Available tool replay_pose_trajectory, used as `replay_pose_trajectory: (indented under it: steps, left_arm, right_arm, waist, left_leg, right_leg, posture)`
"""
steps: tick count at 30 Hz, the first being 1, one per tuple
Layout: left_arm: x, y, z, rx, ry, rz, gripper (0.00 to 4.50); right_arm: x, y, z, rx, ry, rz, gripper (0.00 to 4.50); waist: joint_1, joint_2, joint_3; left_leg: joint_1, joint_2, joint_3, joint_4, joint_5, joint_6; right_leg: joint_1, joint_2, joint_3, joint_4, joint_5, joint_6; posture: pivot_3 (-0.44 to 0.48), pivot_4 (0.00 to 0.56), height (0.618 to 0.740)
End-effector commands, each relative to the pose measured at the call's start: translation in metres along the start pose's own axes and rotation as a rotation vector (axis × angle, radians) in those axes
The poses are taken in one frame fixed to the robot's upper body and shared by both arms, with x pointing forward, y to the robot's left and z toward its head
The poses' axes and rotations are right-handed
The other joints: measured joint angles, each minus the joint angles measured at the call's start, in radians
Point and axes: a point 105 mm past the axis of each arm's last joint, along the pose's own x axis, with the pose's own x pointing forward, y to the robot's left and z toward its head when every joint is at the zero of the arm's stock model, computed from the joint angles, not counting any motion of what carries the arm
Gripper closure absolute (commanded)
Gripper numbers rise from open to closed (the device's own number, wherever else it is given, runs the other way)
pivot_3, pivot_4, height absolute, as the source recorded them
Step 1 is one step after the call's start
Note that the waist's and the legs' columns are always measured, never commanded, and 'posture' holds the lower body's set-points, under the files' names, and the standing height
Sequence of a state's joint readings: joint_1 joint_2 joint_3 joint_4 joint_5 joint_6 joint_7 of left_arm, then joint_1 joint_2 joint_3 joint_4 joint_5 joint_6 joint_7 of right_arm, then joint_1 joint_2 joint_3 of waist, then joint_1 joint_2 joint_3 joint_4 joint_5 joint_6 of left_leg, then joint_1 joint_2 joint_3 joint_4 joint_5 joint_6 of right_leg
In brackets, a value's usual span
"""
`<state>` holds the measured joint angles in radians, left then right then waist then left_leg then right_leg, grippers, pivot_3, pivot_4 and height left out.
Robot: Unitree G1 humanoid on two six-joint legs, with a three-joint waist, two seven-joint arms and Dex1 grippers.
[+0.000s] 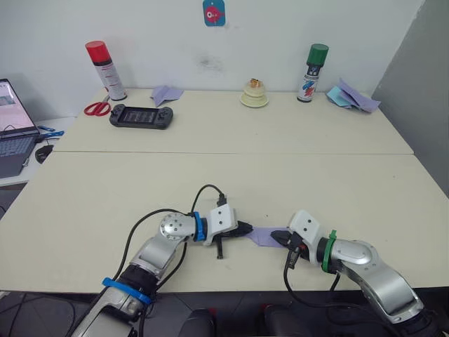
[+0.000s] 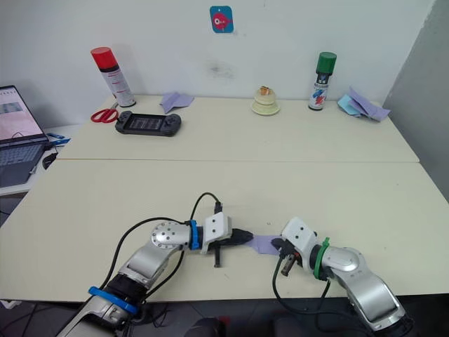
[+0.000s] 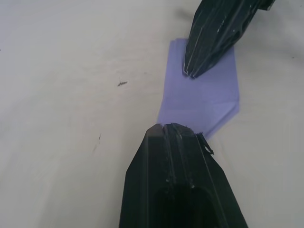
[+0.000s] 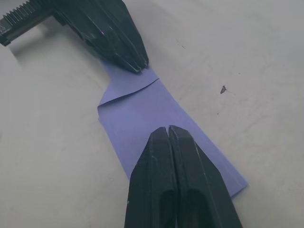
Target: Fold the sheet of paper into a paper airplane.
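Paper (image 4: 142,107) at bench (image 1: 231,175) 6 o'clock edge, already folded into narrow strip (flaps layered). Left tool (image 3: 172,127) and right tool (image 4: 167,129), fingers together, press opposite ends. Wing folds likely left.

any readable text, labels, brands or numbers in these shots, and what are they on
No text can be read.
Red-capped spray can: printed label, too small to read.
Green-capped spray can: red and blue graphic, lettering too small to read.
Blue wall sticker: a red figure, no legible words.
Laptop: screen content too blurred to read.
Folded lavender paper between the left end effector and right end effector: blank.
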<state>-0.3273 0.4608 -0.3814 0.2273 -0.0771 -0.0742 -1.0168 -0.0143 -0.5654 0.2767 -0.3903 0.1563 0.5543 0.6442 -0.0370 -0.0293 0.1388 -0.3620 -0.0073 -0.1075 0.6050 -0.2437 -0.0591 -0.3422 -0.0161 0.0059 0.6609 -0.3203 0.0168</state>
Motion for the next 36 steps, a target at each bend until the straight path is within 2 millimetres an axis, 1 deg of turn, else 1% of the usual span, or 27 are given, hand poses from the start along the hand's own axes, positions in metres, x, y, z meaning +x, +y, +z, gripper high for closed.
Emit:
replay_pose_trajectory:
  steps: [1, 5, 7, 11, 14, 17, 18, 21, 23, 25, 27, 29, 32, 36]
  left_arm:
    - [-0.027, -0.038, -0.078, -0.258, 0.284, -0.057, 4.50]
    - [-0.034, -0.038, -0.076, -0.289, 0.281, -0.047, 4.50]
    - [-0.038, -0.037, -0.075, -0.295, 0.277, -0.039, 4.50]
    - [-0.045, -0.030, -0.061, -0.286, 0.237, -0.015, 4.50]
    - [-0.051, -0.023, -0.045, -0.251, 0.201, -0.010, 4.50]
    - [-0.055, -0.020, -0.035, -0.222, 0.191, -0.014, 4.50]
    - [-0.055, -0.019, -0.034, -0.217, 0.189, -0.012, 4.50]
    - [-0.055, -0.018, -0.029, -0.204, 0.178, -0.007, 4.50]
    - [-0.054, -0.017, -0.021, -0.189, 0.154, -0.005, 4.50]
    - [-0.054, -0.016, -0.016, -0.184, 0.141, -0.003, 4.50]
    - [-0.057, -0.012, -0.004, -0.165, 0.114, 0.006, 4.50]
    - [-0.060, -0.009, 0.006, -0.150, 0.093, 0.015, 4.50]
    - [-0.070, -0.001, 0.028, -0.114, 0.057, 0.023, 4.50]
    - [-0.081, 0.001, 0.039, -0.077, 0.066, -0.001, 4.50]
  right_arm:
    - [0.003, 0.005, -0.022, 0.039, 0.089, 0.005, 4.46]
    - [0.005, 0.005, -0.020, 0.030, 0.084, 0.009, 4.46]
    - [0.005, 0.005, -0.019, 0.022, 0.078, 0.008, 4.46]
    - [0.007, 0.003, -0.010, -0.012, 0.027, -0.006, 4.46]
    - [0.006, 0.000, 0.007, -0.057, -0.061, -0.024, 4.46]
    - [-0.001, -0.003, 0.030, -0.119, -0.164, -0.033, 4.46]
    - [-0.007, -0.003, 0.041, -0.145, -0.204, -0.027, 4.46]
    - [-0.020, 0.000, 0.062, -0.197, -0.277, -0.007, 4.46]
    - [-0.032, 0.005, 0.078, -0.222, -0.329, 0.033, 4.46]
    - [-0.039, 0.010, 0.085, -0.228, -0.352, 0.061, 4.46]
    - [-0.050, 0.018, 0.093, -0.226, -0.364, 0.119, 4.46]
    - [-0.057, 0.024, 0.094, -0.223, -0.349, 0.165, 4.46]
    - [-0.058, 0.029, 0.086, -0.219, -0.274, 0.212, 4.46]
    - [-0.053, 0.030, 0.079, -0.219, -0.239, 0.219, 4.46]
  waist:
    - [0.000, 0.002, -0.001]
    - [0.001, 0.005, -0.001]
    - [0.001, 0.007, -0.002]
    - [0.000, 0.007, -0.001]
    - [-0.001, 0.009, 0.002]
    - [0.000, 0.011, 0.012]
    - [0.000, 0.011, 0.016]
    - [0.002, 0.014, 0.022]
    - [0.003, 0.014, 0.023]
    - [0.004, 0.013, 0.023]
    - [0.004, 0.013, 0.023]
    - [0.004, 0.012, 0.024]
    - [0.005, 0.010, 0.031]
    - [0.007, 0.005, 0.042]
  left_leg:
    - [0.000, 0.000, 0.000, 0.000, 0.000, 0.000]
    - [0.001, 0.001, 0.001, 0.000, 0.000, 0.000]
    - [0.001, 0.001, 0.001, 0.000, 0.000, -0.001]
    - [0.001, 0.002, 0.002, 0.000, -0.001, -0.001]
    - [0.000, 0.003, 0.002, 0.000, -0.001, -0.001]
    - [-0.003, 0.002, 0.003, 0.000, 0.000, -0.001]
    - [-0.003, 0.002, 0.003, 0.000, 0.000, -0.001]
    - [-0.007, 0.001, 0.004, 0.000, -0.001, -0.001]
    - [-0.010, 0.001, 0.005, 0.000, -0.001, -0.002]
    - [-0.014, 0.001, 0.004, 0.000, -0.002, -0.003]
    - [-0.018, 0.001, 0.004, 0.001, -0.002, -0.003]
    - [-0.022, 0.000, 0.004, 0.002, -0.002, -0.003]
    - [-0.022, 0.000, 0.004, 0.003, -0.002, -0.003]
    - [-0.022, 0.000, 0.005, 0.006, -0.002, -0.003]
  right_leg:
    - [0.000, 0.000, 0.000, 0.000, 0.000, 0.000]
    - [-0.001, 0.000, -0.001, 0.001, 0.000, -0.001]
    - [-0.005, 0.000, -0.001, 0.001, -0.001, -0.001]
    - [-0.006, 0.000, -0.001, 0.001, -0.001, -0.002]
    - [-0.008, 0.000, -0.001, 0.002, -0.001, -0.001]
    - [-0.010, 0.000, -0.001, 0.004, 0.000, -0.001]
    - [-0.010, 0.000, -0.001, 0.004, 0.000, -0.001]
    - [-0.013, -0.001, 0.000, 0.003, 0.000, -0.001]
    - [-0.015, -0.001, 0.000, 0.003, 0.000, -0.001]
    - [-0.018, -0.001, -0.001, 0.003, 0.000, -0.001]
    - [-0.022, -0.001, -0.001, 0.004, 0.000, -0.001]
    - [-0.027, -0.001, -0.001, 0.005, 0.001, -0.002]
    - [-0.027, -0.001, -0.001, 0.006, 0.001, -0.002]
    - [-0.029, -0.002, -0.001, 0.012, 0.000, -0.001]
  posture:
    - [0.000, 0.150, 0.722]
    - [0.000, 0.150, 0.722]
    - [0.000, 0.150, 0.722]
    - [0.000, 0.150, 0.722]
    - [0.000, 0.150, 0.722]
    - [0.000, 0.150, 0.722]
    - [0.000, 0.150, 0.722]
    - [0.000, 0.150, 0.722]
    - [0.000, 0.150, 0.722]
    - [0.000, 0.150, 0.722]
    - [0.000, 0.150, 0.722]
    - [0.000, 0.150, 0.722]
    - [0.000, 0.150, 0.722]
    - [0.000, 0.150, 0.722]
